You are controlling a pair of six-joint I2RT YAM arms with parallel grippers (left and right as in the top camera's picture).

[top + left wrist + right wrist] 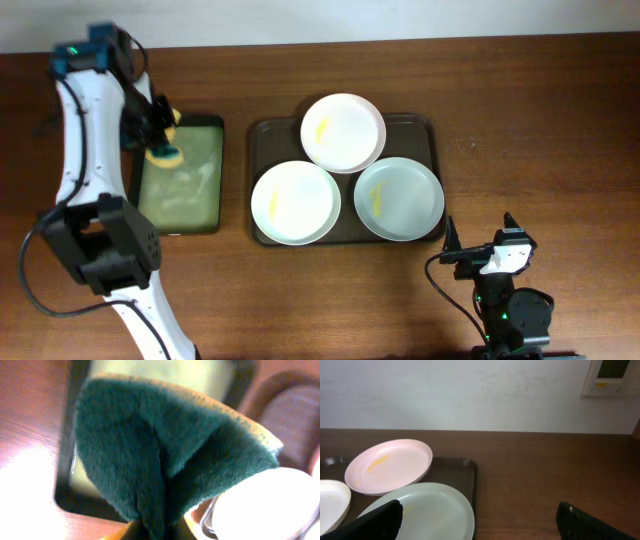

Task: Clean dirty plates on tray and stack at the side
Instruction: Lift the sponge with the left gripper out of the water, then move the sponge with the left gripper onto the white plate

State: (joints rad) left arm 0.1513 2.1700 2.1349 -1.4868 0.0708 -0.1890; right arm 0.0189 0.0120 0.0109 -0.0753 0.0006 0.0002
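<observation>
Three plates with yellow smears lie close together on the brown tray (268, 140): back plate (343, 132), left plate (295, 203), right plate (399, 199). Beside it, the left gripper (160, 135) pinches a green-faced sponge (165, 450) over the smaller tray (185, 195). The right gripper (480, 232), fingers apart, sits near the tray's front right corner.

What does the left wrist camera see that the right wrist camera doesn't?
Only the left wrist view shows a green sponge, folded and filling most of the picture, with the small tray behind it. Only the right wrist view shows the white wall, a box on it, and two dark fingers spread far apart at the bottom. Both show the wooden table, the brown tray and plates; the right wrist view shows three.
</observation>
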